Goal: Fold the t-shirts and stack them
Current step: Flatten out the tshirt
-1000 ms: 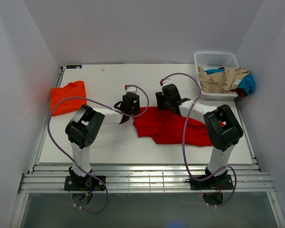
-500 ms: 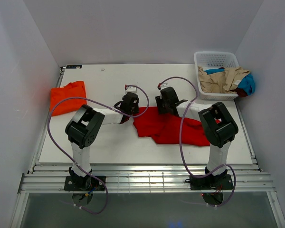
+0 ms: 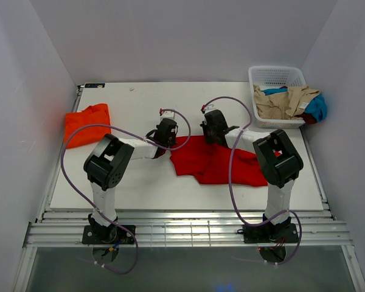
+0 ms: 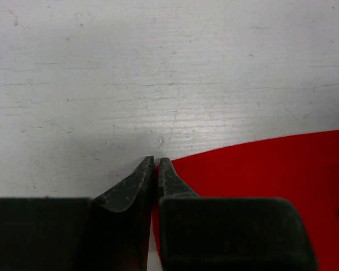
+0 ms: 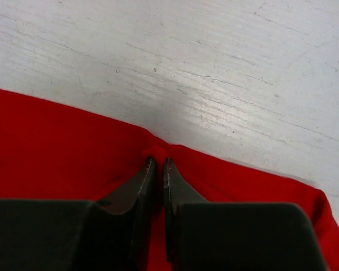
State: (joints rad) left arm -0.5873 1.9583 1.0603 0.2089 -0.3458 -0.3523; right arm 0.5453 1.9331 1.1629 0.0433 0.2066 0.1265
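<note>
the red t-shirt (image 3: 216,161) lies crumpled mid-table, the orange t-shirt (image 3: 86,123) folded at far left. the left gripper (image 4: 156,161) is closed on the red shirt's left edge, and the right gripper (image 5: 160,161) is closed on its far edge.

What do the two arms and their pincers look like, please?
Both the left arm and right arm have white links with bulky black joint housings and black bases. A thin purple cable loops along each, with a small red fitting near the wrist. The left pincer and right pincer have dark, scuffed fingers tapering to thin tips.
</note>
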